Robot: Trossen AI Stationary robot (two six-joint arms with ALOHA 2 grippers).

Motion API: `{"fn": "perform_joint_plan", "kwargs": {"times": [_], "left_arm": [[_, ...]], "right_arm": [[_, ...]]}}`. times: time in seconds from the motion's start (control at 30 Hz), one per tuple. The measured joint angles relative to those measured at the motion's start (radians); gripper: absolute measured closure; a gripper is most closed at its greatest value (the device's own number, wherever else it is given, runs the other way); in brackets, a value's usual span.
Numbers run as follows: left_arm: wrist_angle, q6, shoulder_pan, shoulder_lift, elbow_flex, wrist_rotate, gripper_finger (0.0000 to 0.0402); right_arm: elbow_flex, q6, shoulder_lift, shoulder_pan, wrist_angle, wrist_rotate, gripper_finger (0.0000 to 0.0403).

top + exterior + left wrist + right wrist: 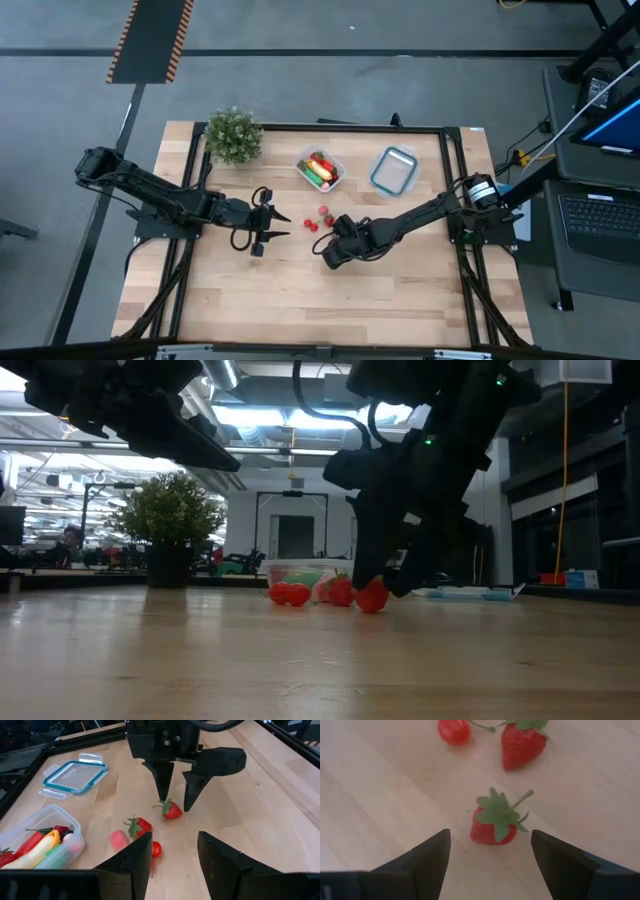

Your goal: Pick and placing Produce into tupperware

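Hovering with its fingers spread, the right claw (175,802) has a strawberry (172,810) on the surface right between its tips, so closing off-center could just squirt it sideways, away from the tupperware (321,169).

The right arm's dark end effector (174,802) straddles a small red toy strawberry (172,810), fingers spread. Nearby lies the clear square plastic container (37,840) holding a yellow banana (31,856).
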Motion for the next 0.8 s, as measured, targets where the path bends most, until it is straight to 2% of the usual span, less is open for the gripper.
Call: {"fn": "perform_joint_plan", "kwargs": {"times": [0.5, 0.8], "left_arm": [[-0.008, 0.0, 0.0, 0.0, 0.0, 0.0, 0.025], [-0.012, 0.0, 0.0, 0.0, 0.0, 0.0, 0.025]], "right_arm": [[0.0, 0.003, 0.002, -0.013, 0.001, 0.02, 0.0124], [0.002, -0.002, 0.056, -0.016, 0.047, 0.034, 0.0124]]}}
